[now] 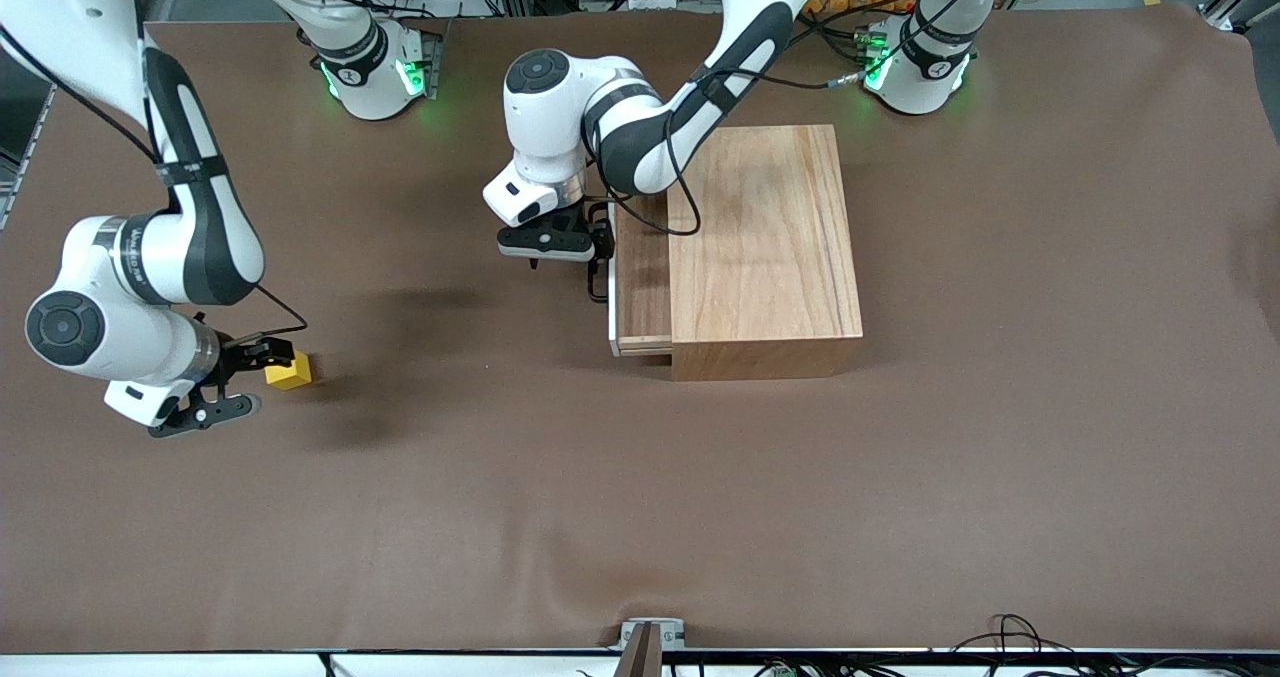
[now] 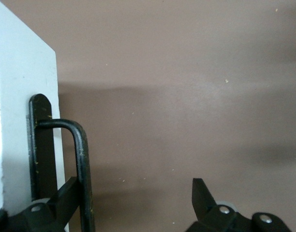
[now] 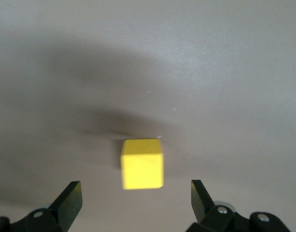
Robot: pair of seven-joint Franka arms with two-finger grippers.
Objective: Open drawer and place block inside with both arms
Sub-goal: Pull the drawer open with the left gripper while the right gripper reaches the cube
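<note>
Lying below right hand [image 1: 232,381]: block [image 1: 289,371]

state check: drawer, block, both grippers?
drawer: partly pulled out of the wooden box.
block: on the table, not held.
left gripper: open, one finger hooked inside the handle.
right gripper: open, above the block, not closed.
</note>
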